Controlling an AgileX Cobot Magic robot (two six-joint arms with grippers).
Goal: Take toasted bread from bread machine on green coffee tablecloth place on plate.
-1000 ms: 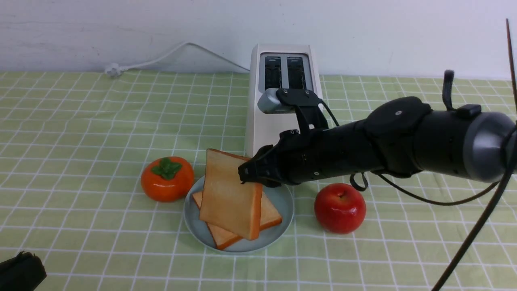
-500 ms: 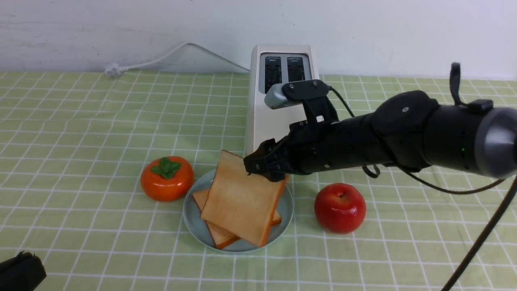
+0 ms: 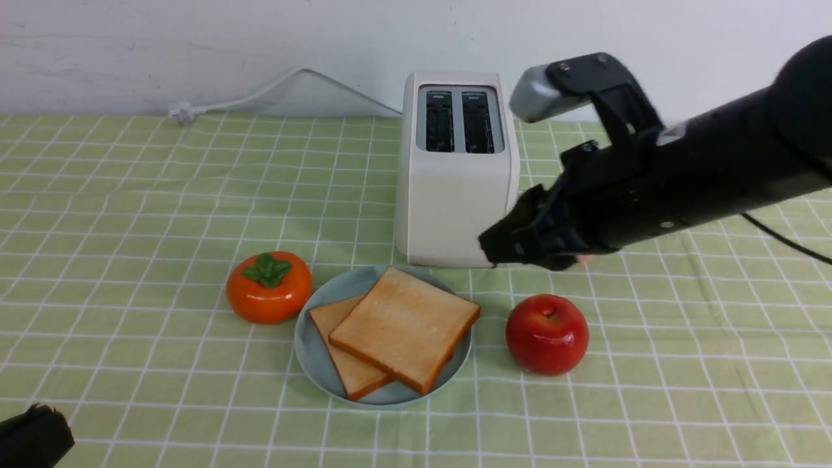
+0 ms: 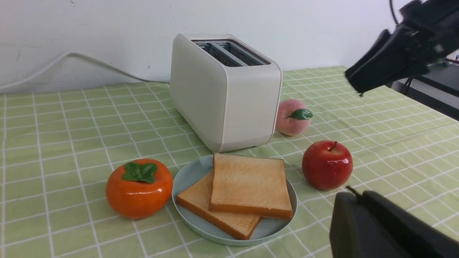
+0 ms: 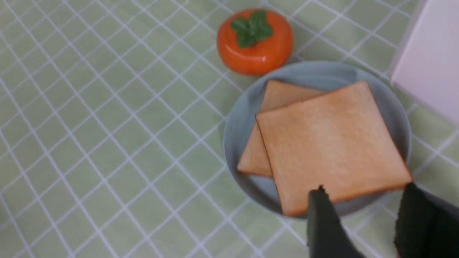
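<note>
Now both toasts (image 3: 406, 328) on plate (image 3: 318, 357), o'lapping.

— What sort of place is this?
— A tabletop laid out like a kitchen or breakfast table, but robot arms work over it. In the front view, a white toaster (image 3: 458, 195) stands at upper centre, with toast (image 3: 406, 328) on a plate (image 3: 311, 354) at lower centre.
— And the robot side?
— A black robot arm (image 3: 708, 175) reaches in at upper right, over the green checked tablecloth (image 3: 130, 260). Behind, a plain pale wall (image 3: 195, 39) spans the top. Whether it's a lab or a home, I can't tell.
</note>
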